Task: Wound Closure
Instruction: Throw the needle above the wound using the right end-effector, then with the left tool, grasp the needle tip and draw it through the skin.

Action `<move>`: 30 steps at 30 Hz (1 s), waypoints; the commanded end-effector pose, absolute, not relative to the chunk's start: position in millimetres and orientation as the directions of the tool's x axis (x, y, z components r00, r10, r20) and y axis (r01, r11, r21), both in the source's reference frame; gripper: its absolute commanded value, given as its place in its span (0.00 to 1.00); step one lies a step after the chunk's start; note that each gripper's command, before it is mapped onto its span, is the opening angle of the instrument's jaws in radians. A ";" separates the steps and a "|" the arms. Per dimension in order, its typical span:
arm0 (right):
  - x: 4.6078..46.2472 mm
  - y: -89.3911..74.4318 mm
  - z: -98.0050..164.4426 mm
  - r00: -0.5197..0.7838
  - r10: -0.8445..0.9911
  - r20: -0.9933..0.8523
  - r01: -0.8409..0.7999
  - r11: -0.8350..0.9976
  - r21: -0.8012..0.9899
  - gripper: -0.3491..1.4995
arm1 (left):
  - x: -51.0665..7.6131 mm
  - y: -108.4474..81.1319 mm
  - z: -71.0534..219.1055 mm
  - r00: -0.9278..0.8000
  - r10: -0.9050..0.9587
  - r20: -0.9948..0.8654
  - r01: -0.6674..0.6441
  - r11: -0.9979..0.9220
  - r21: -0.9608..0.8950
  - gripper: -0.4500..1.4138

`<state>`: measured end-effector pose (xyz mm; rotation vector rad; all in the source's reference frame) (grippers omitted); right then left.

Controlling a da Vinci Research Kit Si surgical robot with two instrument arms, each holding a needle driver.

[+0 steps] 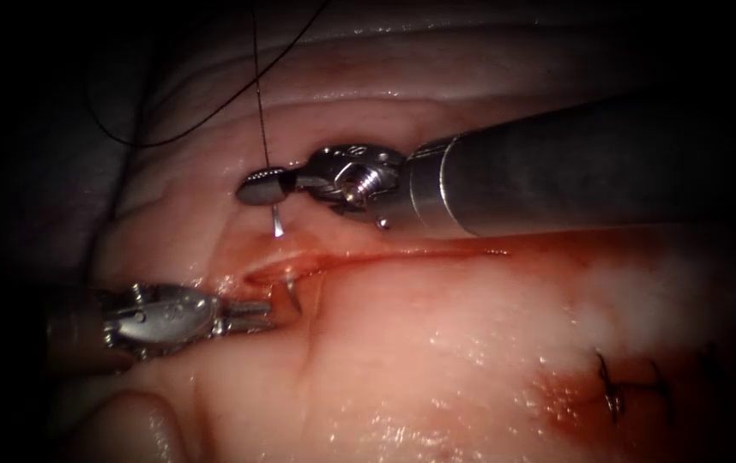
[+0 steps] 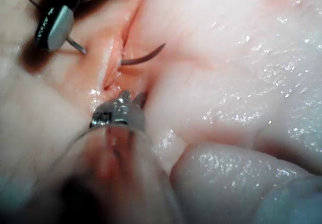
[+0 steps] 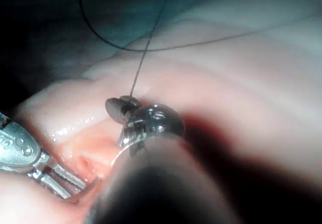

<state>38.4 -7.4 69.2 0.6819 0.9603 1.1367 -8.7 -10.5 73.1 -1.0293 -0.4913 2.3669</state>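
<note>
The tissue [image 1: 437,343] has a cut [image 1: 385,255] running across it. My right tool [image 1: 261,187] is shut on the curved needle [image 1: 277,225] near its thread end, just above the cut's left end. The needle goes down into the tissue there, and its pointed end [image 2: 146,57] comes out in the open cut. Dark thread [image 1: 258,86] rises from the right jaws [image 3: 118,105]. My left tool [image 1: 252,310] sits just below the cut's left end, open, close to the needle's point and holding nothing. Its two fingers [image 3: 53,176] stand apart.
Dark finished stitches [image 1: 621,390] lie at the lower right amid red fluid [image 1: 574,394]. A loop of thread [image 1: 171,137] trails over the upper left tissue. The right tool's thick shaft [image 1: 574,163] crosses above the cut.
</note>
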 end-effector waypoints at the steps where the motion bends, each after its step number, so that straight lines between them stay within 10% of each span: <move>1: 38.9 -8.0 69.2 0.139 0.961 -0.241 -0.435 0.278 0.856 0.00 | -9.3 -10.8 73.7 -0.584 0.578 -0.570 -0.304 -0.807 -0.507 0.23; 14: 37.8 -9.4 67.8 0.155 0.967 -0.204 -0.384 0.249 0.889 0.00 | -9.5 -9.7 72.7 -0.567 0.529 -0.632 -0.269 -0.844 -0.465 0.31; 16: 37.2 -7.8 68.3 0.100 0.953 -0.287 -0.347 0.304 0.887 0.47 | -10.0 -9.3 72.2 -0.558 0.488 -0.671 -0.248 -0.870 -0.427 0.38; 18: 36.4 -6.6 68.7 0.071 0.933 -0.354 -0.340 0.356 0.870 0.60 | -10.4 -9.1 71.8 -0.548 0.435 -0.714 -0.223 -0.899 -0.376 0.41; 23: 33.4 -4.3 70.2 0.054 0.915 -0.399 -0.379 0.388 0.840 0.71 | -12.4 -8.8 70.5 -0.486 0.290 -0.825 -0.127 -0.957 -0.261 0.47; 30: 30.5 -4.4 70.5 0.004 0.907 -0.422 -0.420 0.384 0.822 0.62 | -13.9 -7.6 71.0 -0.442 0.251 -0.861 -0.125 -0.968 -0.218 0.35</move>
